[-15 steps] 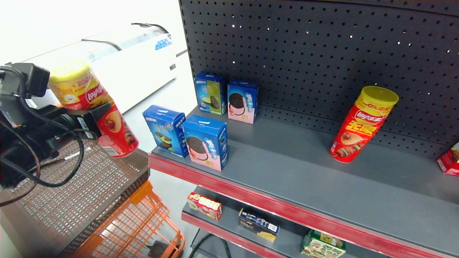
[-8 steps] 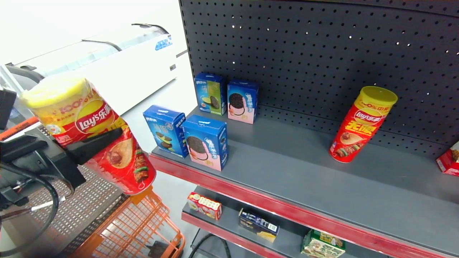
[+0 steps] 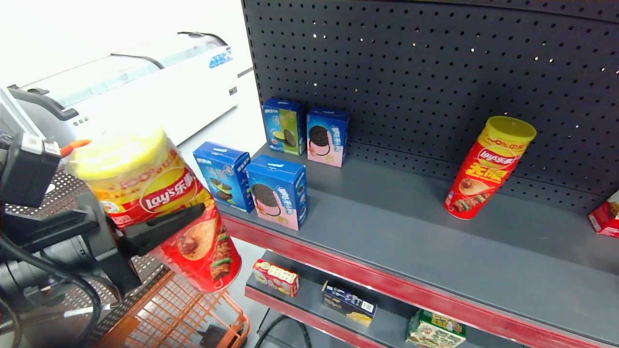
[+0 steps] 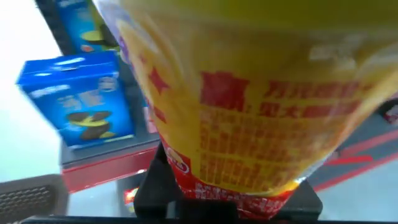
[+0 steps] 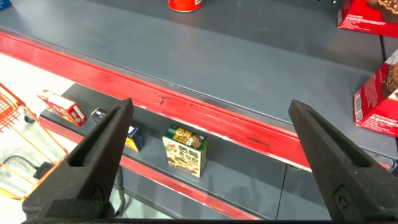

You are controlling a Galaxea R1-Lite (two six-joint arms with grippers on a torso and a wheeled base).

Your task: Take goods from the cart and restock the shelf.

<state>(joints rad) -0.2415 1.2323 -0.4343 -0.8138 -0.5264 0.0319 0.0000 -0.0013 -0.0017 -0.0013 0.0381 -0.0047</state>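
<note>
A red chip canister with a yellow lid is gripped at its middle by the left gripper, whose black fingers are closed on it. The canister is held tilted, lid uppermost, in the air off the front left corner of the shelf and above the orange cart, clear of the shelf. In the left wrist view, the canister is seen just before the camera.

The right gripper is held over the shelf's red front edge, its fingers spread wide with nothing between them.

A second canister is stood near the shelf's back edge. Four blue cookie boxes are set in two pairs at the shelf's left end. A red box is placed at its right edge.
</note>
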